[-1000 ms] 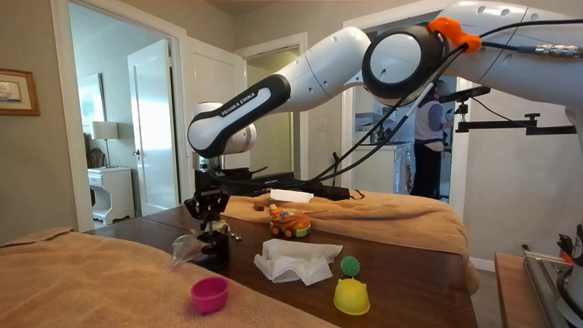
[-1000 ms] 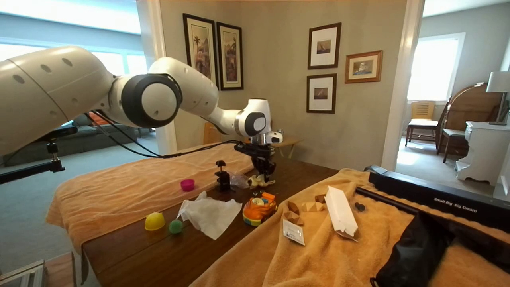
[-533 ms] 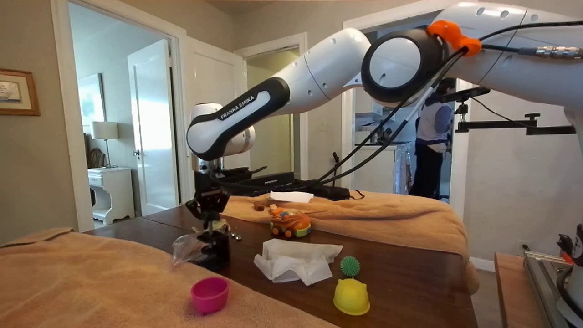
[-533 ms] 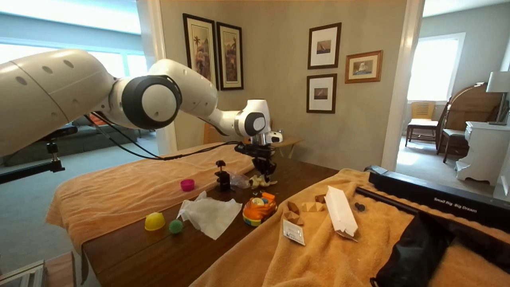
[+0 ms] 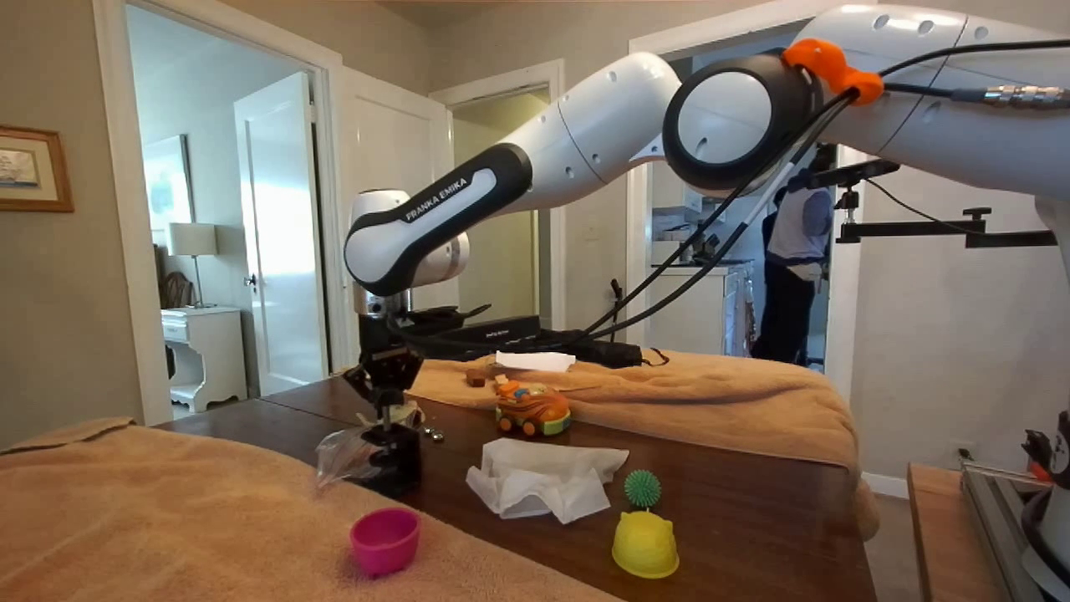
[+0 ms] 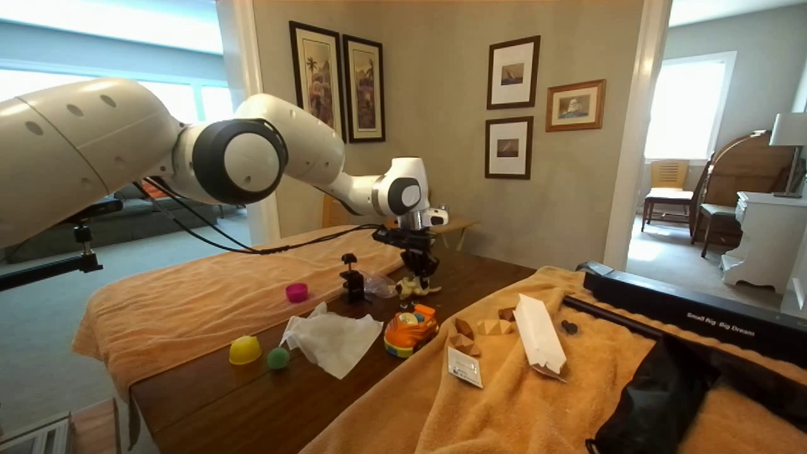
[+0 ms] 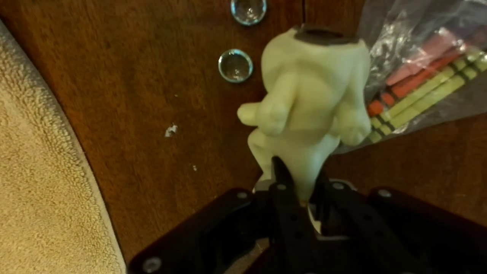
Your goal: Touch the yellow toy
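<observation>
A pale yellow, figure-like toy [image 7: 308, 102] with limbs and a dark patch at its far end lies on the dark wooden table. It also shows in an exterior view [image 6: 413, 289]; elsewhere a black clamp partly hides it. My gripper [image 7: 301, 167] points down at the toy, with one black finger on each side of its narrow near end. The fingers appear closed against it; the near tip of the toy is partly hidden between them. The gripper also shows in an exterior view [image 6: 423, 279]. A bright yellow cup [image 5: 645, 545] stands upside down on the table, far from the gripper.
A black clamp [image 6: 353, 282] and a clear bag of crayons [image 7: 422, 76] are beside the toy. Glass beads [image 7: 236, 66], an orange toy car [image 6: 410, 331], white paper [image 6: 334, 343], a green spiky ball [image 5: 643, 488] and a pink cup [image 5: 384, 542] lie around. Orange towels [image 6: 252, 284] flank the table.
The gripper has shifted a little. In an exterior view the pale yellow toy has slid slightly to the right with it. The other objects have stayed put.
</observation>
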You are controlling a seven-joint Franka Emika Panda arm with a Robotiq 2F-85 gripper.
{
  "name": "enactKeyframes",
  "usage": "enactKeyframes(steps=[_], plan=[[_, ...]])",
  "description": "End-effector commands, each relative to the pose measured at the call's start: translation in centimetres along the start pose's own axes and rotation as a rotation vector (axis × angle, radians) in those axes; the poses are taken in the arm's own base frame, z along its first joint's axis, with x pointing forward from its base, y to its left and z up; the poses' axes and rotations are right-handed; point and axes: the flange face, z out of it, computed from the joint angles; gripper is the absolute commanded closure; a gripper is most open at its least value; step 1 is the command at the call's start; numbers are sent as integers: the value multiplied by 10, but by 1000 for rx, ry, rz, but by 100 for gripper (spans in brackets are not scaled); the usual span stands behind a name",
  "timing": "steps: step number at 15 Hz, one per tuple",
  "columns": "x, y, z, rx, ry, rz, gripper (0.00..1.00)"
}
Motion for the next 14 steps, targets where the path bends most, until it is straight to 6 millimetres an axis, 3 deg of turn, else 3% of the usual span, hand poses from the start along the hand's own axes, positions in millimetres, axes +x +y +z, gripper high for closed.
enactKeyframes(steps=[1, 9, 10, 11, 14], plan=[[4, -3, -1, -36, 7, -3, 96], [4, -3, -2, -44, 5, 0, 96], [4, -3, -3, -46, 4, -1, 60], [4, -4, -3, -46, 6, -3, 60], [5, -5, -7, -53, 14, -2, 40]])
